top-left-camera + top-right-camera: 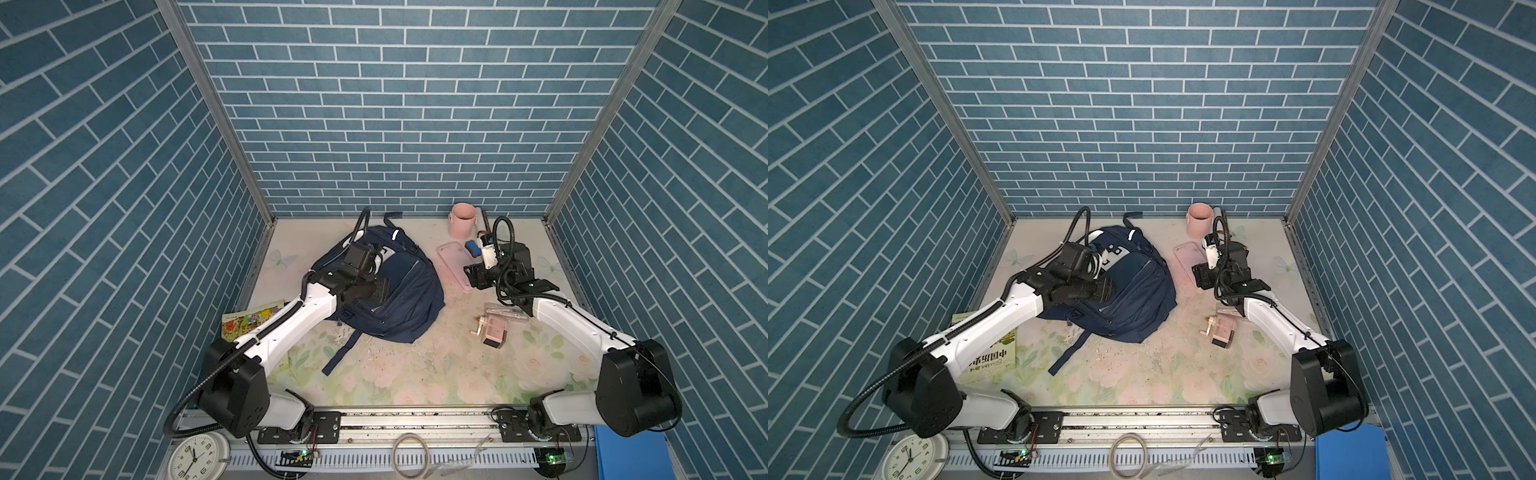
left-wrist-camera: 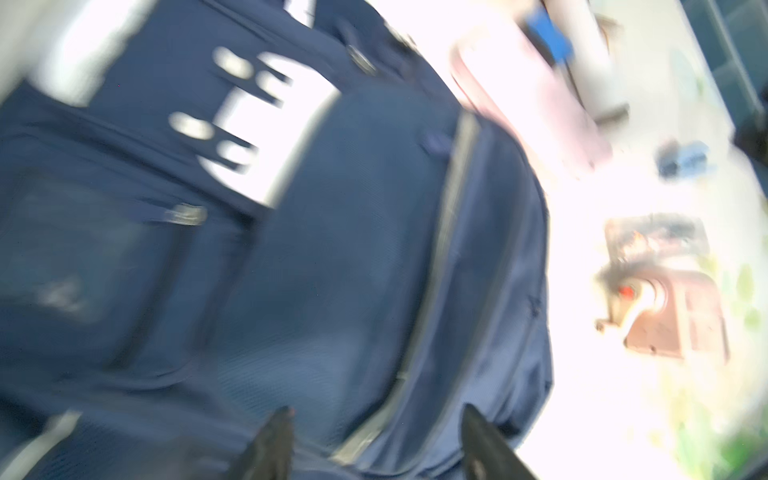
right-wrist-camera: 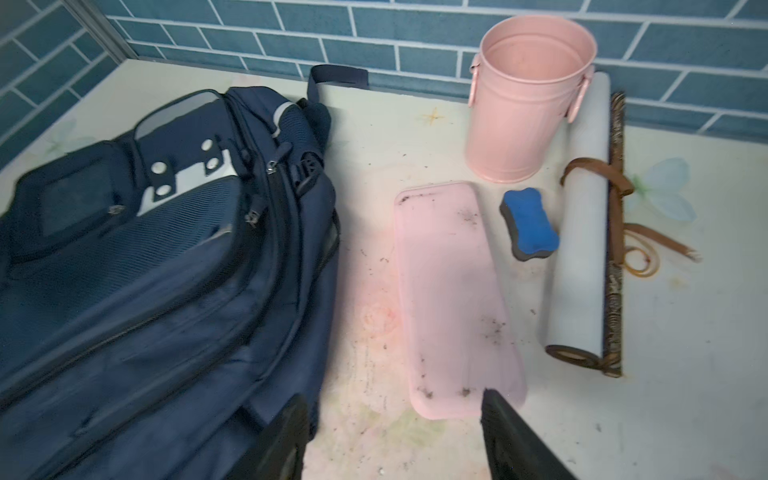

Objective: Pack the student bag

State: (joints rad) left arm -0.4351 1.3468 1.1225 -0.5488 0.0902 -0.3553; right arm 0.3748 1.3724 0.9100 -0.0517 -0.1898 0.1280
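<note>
The student bag [image 1: 405, 299], a large navy backpack with a white dotted patch [image 3: 195, 170], lies front-up in the middle of the table in both top views [image 1: 1133, 299]. My left gripper [image 2: 376, 415] hangs just over its front panel [image 2: 332, 249] near a grey zipper line. It is open, with nothing between the fingers; that view is motion-blurred. My right gripper [image 3: 395, 399] is open and empty over the bare table, between the bag's side [image 3: 208, 311] and the near end of a pink tray [image 3: 449, 299].
A pink bucket [image 3: 528, 104], a blue eraser [image 3: 530, 224] and a rolled scroll [image 3: 582, 249] sit at the back right. A pink sharpener [image 1: 494, 330] and a clear case [image 1: 505, 311] lie under the right arm. A picture book [image 1: 249, 324] lies at front left.
</note>
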